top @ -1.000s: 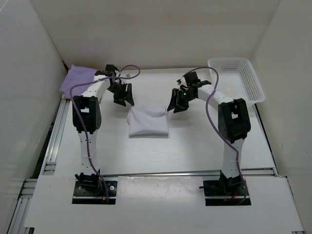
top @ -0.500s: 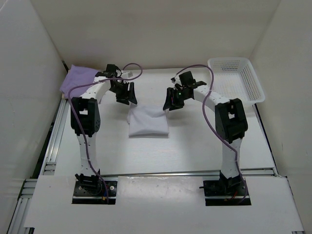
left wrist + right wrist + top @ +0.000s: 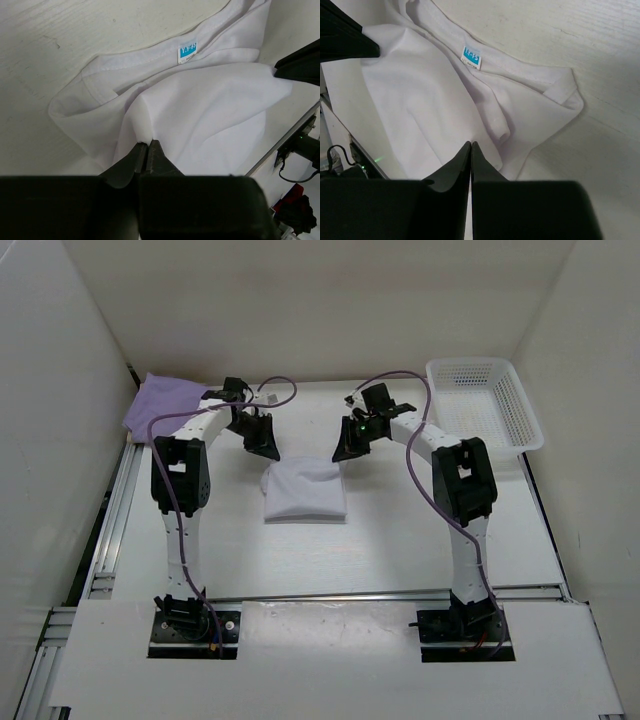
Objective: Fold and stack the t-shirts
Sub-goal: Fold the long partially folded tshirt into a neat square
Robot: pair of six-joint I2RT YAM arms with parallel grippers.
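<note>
With the white shirt (image 3: 305, 490) lying mid-way across the tabletop (image 3: 400, 530), my left tool (image 3: 146, 145) is clamped on a raised fold at its far left corner and my right tool (image 3: 471, 145) is shut at the far right, probably pinching cloth too, for a two-armed fold.

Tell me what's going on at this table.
Two robot arms are working on the white t-shirt, which lies partly folded in the middle of the table. The left pincer is shut on a fold of its cloth near the collar. The right pincer is shut too and appears to pinch the cloth on the other side. A lavender t-shirt lies at the far left corner, and a white basket sits at the far right. Nothing is stacked yet.
</note>
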